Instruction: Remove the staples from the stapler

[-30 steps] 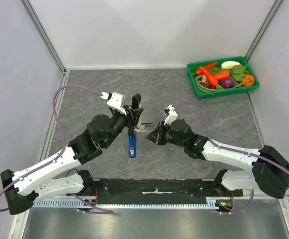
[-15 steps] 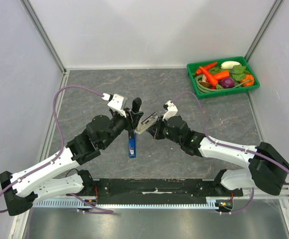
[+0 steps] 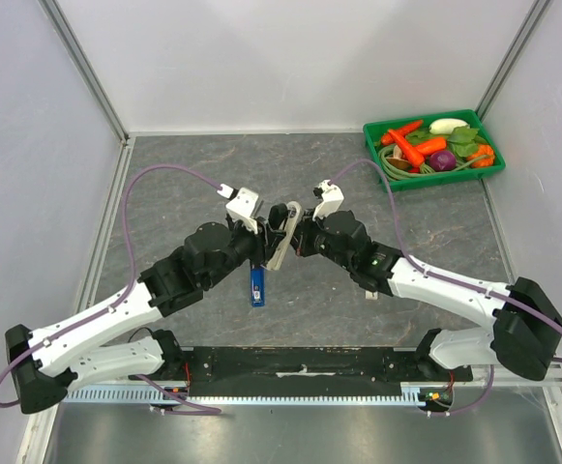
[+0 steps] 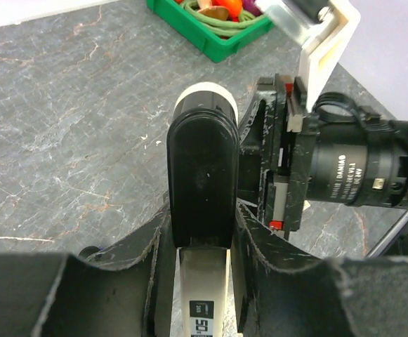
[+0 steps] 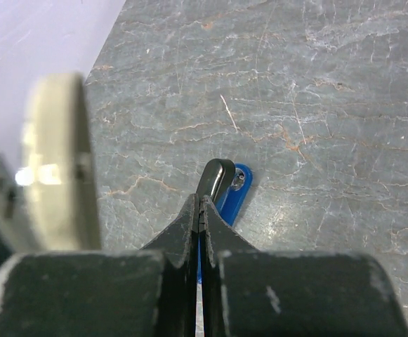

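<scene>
The cream stapler is held opened above the middle of the table, a closed blue one point(image 3: 256, 285) flat on the surface. My left gripper point(image 3: 264, 239) is shut on the cream stapler's black upper arm point(image 4: 202, 165), whose cream part point(image 4: 205, 277) shows between the fingers point(image 4: 154, 242). In the top view a cream and silver arm point(image 3: 281, 232) tilts up beside it. My right gripper point(image 3: 296, 235) is shut with nothing between its fingers, tips point(image 5: 202, 203) well above the blue stapler point(image 5: 233, 191). I can see no staples.
A green tray point(image 3: 433, 145) of toy vegetables sits at the back right, and is also seen in the left wrist view point(image 4: 211, 31). The right arm's wrist camera point(image 4: 351, 168) is close beside the left gripper. Grey walls close in the table's sides and back.
The right gripper has moved toward the back and up against the stapler. The cream and silver arm has swung up steeper. The left wrist has shifted right, still holding the stapler.
</scene>
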Controlling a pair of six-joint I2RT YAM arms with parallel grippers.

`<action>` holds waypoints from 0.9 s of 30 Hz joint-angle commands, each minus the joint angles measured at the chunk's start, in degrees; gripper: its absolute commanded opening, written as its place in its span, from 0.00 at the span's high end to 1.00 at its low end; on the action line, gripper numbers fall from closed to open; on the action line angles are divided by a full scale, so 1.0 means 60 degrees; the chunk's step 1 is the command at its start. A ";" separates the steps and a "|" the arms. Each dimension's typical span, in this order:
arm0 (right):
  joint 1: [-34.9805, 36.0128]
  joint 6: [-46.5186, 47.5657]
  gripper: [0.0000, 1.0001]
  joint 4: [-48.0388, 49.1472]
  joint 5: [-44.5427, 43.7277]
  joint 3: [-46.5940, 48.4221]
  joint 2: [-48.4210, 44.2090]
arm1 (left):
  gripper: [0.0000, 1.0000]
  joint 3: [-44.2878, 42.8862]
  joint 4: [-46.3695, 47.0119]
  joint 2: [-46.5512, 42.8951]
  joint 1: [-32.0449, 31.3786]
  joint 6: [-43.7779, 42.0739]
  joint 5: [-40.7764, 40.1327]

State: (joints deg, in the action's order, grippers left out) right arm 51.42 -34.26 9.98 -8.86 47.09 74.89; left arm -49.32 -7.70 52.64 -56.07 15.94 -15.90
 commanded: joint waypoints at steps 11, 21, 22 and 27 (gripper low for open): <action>-0.0030 0.1257 0.99 -0.1633 -0.0515 0.0736 -0.1246 | 0.98 -0.1256 0.0698 0.1654 0.0029 -0.0576 -0.1041; -0.0030 0.1711 0.96 -0.2805 -0.1174 0.0297 -0.2857 | 0.98 -0.2867 0.0567 0.4157 0.2091 -0.0300 0.1110; -0.0030 0.1740 0.95 -0.2864 -0.1218 0.0224 -0.2989 | 0.98 -0.3115 0.0479 0.4509 0.2443 -0.0241 0.1373; -0.0030 0.1784 0.94 -0.3215 -0.1204 -0.0026 -0.3312 | 0.98 -0.4229 -0.0106 0.6194 0.3908 0.0154 0.1785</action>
State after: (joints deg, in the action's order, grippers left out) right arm 51.16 -25.04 -6.81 -14.70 48.23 56.23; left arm -68.16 -8.49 84.90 -38.24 14.28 -8.93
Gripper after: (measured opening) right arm 0.056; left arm 0.385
